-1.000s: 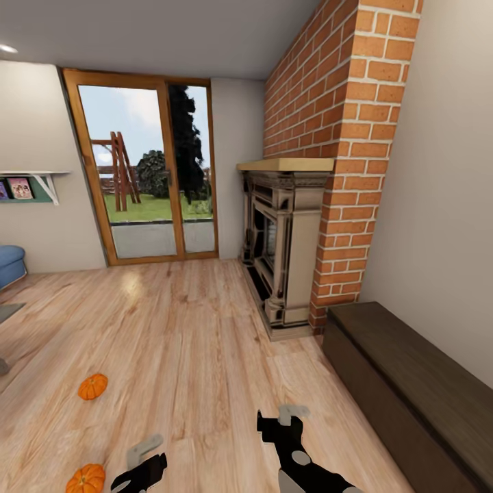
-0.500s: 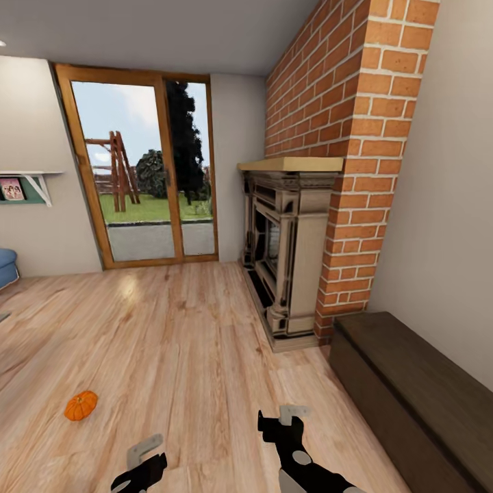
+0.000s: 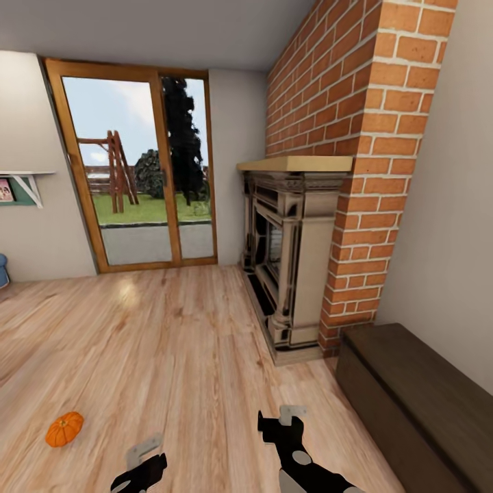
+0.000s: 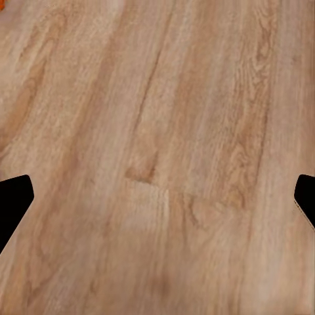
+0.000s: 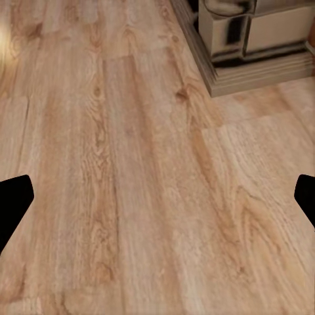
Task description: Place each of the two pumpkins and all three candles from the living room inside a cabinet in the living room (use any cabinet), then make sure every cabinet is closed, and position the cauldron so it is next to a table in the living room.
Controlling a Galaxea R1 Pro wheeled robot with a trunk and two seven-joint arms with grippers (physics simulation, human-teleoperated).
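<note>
One small orange pumpkin (image 3: 65, 428) lies on the wood-plank floor at the lower left, well to the left of my left gripper (image 3: 145, 450). The long, low dark-brown cabinet (image 3: 418, 397) stands against the right wall past the brick chimney, its front shut. Both arms hang low over bare floor. In its wrist view the left gripper (image 4: 157, 203) is open and empty, with a sliver of orange at the frame's corner (image 4: 2, 2). My right gripper (image 3: 292, 413) is also open and empty (image 5: 157, 203), over planks near the fireplace base (image 5: 256, 39). The candles, cauldron and table are out of view.
An ornate cream fireplace (image 3: 291, 253) juts from the red-brick chimney (image 3: 356, 137) just left of the cabinet. A wood-framed glass door (image 3: 137, 171) is in the far wall. A small wall shelf (image 3: 17, 188) and a sliver of blue sofa (image 3: 2, 270) are at the left edge.
The whole view has drawn closer, so the camera moved. The nearer pumpkin slid out at the bottom left, and the fireplace shows larger. Neither arm changed pose.
</note>
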